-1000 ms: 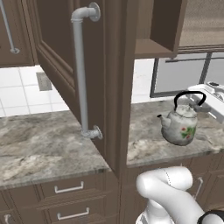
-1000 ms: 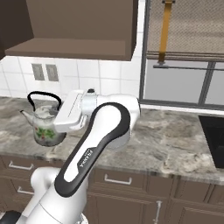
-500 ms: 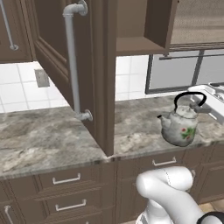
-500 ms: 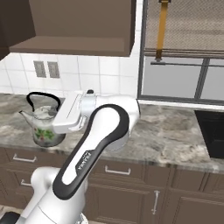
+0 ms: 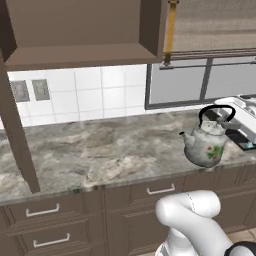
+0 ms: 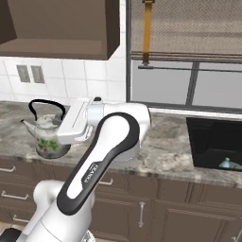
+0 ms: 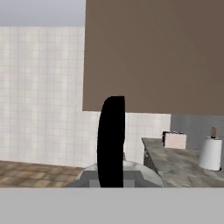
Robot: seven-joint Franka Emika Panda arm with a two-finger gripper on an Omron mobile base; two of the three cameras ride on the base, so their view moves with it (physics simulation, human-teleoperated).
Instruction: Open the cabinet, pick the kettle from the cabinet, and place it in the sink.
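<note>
The kettle (image 5: 206, 143) is held up by its black arched handle (image 6: 46, 106) in the hand (image 5: 226, 121), just above the near edge of the marbled desk (image 5: 100, 150). The cabinet (image 5: 80, 30) is seen open above the desk at the left, and the sink (image 6: 215, 142) is set into the desk well to the right of the kettle. Along the hand's own camera, the handle (image 7: 111, 142) is seen as a dark upright band, with a paper towel roll (image 7: 211, 153) standing far off on the desk.
</note>
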